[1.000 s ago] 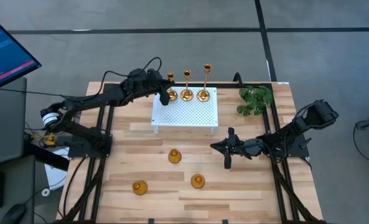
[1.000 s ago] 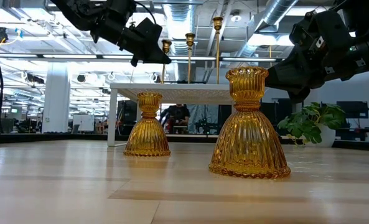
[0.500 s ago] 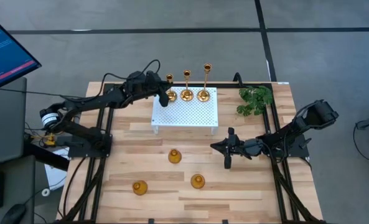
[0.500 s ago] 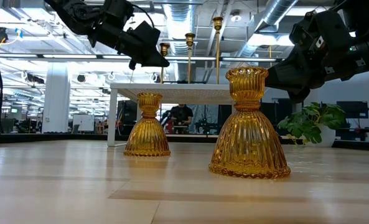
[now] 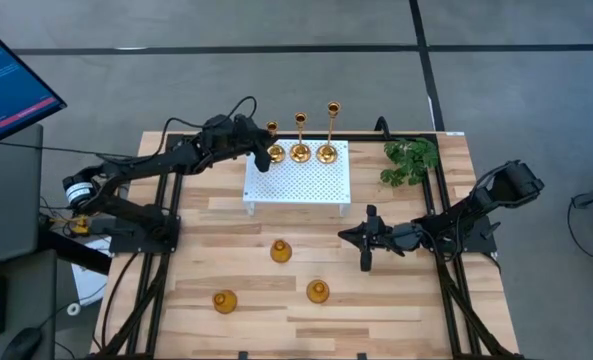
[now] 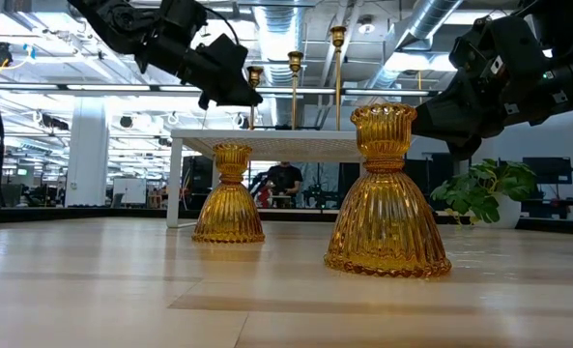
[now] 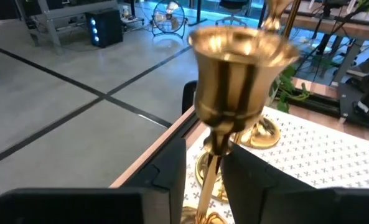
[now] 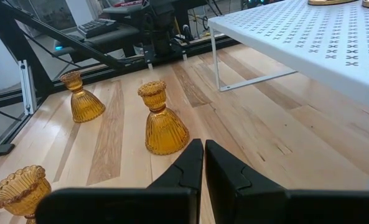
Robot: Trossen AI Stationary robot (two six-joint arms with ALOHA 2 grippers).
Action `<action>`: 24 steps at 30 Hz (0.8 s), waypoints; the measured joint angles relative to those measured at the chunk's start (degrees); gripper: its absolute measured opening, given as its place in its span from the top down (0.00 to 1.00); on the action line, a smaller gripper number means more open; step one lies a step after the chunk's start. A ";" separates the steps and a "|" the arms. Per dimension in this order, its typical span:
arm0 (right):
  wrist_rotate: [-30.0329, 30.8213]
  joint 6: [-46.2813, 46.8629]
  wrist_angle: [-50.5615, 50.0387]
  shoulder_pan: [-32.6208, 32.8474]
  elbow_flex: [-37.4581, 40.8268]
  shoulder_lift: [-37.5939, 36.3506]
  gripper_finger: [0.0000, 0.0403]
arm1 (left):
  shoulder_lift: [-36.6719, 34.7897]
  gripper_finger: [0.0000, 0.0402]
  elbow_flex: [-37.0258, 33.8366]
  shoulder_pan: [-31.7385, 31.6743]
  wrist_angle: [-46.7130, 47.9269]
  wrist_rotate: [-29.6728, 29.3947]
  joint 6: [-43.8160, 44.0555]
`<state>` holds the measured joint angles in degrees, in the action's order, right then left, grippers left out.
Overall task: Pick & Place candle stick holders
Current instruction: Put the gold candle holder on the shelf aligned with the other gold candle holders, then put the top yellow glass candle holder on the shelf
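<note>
Even, bright indoor light fell across the overhead picture, with only faint, soft shadows under the white perforated stand (image 5: 298,178). In the table-level picture, ceiling strip lights glowed in the upper left and centre, and the nearest amber holder (image 6: 387,198) shone with glassy highlights against a hazy background. In the left wrist picture, the gold cup (image 7: 239,73) at centre frame was blurred and glared. The right wrist picture was clear, its lower edge dark.
</note>
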<state>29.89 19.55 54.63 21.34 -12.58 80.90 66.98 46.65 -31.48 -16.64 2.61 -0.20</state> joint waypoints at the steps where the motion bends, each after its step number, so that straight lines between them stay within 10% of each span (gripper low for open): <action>1: 0.00 0.00 0.00 0.02 0.00 0.00 0.98 | -0.43 0.75 0.00 0.00 0.24 0.00 0.48; 17: -1.78 0.00 0.00 0.07 0.00 0.00 0.98 | -14.08 0.67 0.00 -0.02 21.51 0.42 -0.84; 24: -4.57 0.02 0.23 0.23 0.00 0.00 0.98 | -21.16 0.76 0.00 0.00 36.70 13.35 -1.88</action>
<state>25.32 19.57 54.87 21.58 -12.58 80.90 45.82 46.65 -31.48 20.06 15.97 -2.09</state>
